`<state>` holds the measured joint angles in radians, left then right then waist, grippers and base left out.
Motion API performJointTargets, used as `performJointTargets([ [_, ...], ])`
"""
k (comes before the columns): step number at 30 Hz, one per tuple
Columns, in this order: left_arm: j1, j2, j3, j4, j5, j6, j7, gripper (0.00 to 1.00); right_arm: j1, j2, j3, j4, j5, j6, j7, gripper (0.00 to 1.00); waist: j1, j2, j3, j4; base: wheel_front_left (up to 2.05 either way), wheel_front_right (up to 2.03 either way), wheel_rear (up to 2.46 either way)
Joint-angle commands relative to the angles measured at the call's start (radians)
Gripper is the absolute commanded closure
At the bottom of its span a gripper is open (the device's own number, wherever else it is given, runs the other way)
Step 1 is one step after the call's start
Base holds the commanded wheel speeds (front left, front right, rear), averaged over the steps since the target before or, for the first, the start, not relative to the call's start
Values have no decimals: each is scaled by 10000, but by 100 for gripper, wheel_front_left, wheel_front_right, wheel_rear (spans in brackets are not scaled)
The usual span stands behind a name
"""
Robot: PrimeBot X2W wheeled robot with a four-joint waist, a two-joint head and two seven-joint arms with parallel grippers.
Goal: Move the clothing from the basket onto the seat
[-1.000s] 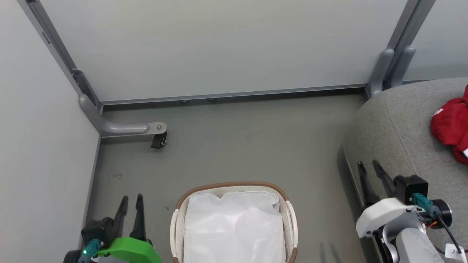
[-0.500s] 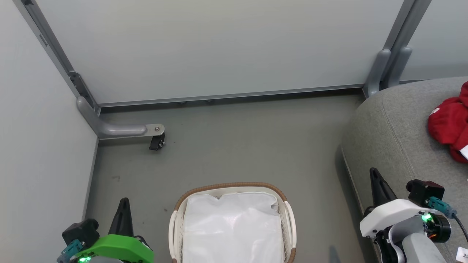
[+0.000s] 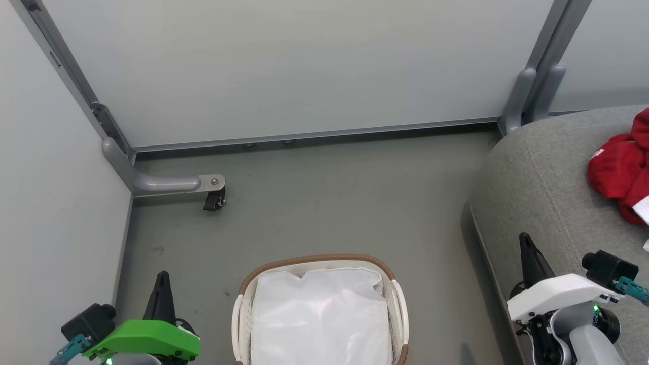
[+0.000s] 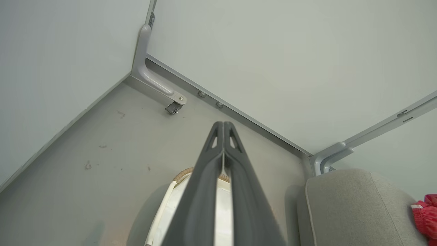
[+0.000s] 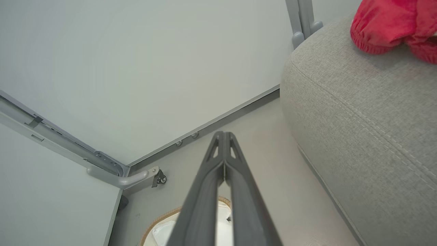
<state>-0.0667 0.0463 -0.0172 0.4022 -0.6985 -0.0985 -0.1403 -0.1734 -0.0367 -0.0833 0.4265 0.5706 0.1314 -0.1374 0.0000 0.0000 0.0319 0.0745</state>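
The red clothing lies bunched on the grey seat at the right edge; it shows too in the right wrist view and the left wrist view. The white basket with its tan woven rim stands on the floor at bottom centre, holding just a white liner sheet. My left gripper is shut and empty, left of the basket. My right gripper is shut and empty beside the seat's front edge. Both wrist views show the fingers pressed together.
Pale partition walls close off the back and left. A grey metal foot with a black caster juts out onto the floor at the left. Two grey posts stand at the back right by the seat. Grey floor lies between basket and wall.
Both grippers have gone from open to shut and stayed at nearly the same place in the head view. The camera has shifted slightly. The clothing rests unmoved on the seat.
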Motion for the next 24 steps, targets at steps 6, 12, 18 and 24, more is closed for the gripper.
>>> performJointTargets([
  [6,-205,29,185,-307,-1061,-90,280,100,39,-81,-53,-345,1189,-2,273,100,0,0,-20,-49,0,0,0],
  [12,-238,32,299,-430,-1813,-116,496,100,88,-89,-79,-490,2051,-3,488,100,0,0,-37,-94,0,0,0],
  [18,-270,34,397,-544,-2523,-142,701,100,144,-97,-104,-627,2869,-4,686,100,0,0,-54,-139,0,0,0],
  [24,-298,36,489,-660,-3197,-166,887,100,203,-104,-127,-751,3633,-4,871,100,0,0,-72,-184,0,0,0],
])
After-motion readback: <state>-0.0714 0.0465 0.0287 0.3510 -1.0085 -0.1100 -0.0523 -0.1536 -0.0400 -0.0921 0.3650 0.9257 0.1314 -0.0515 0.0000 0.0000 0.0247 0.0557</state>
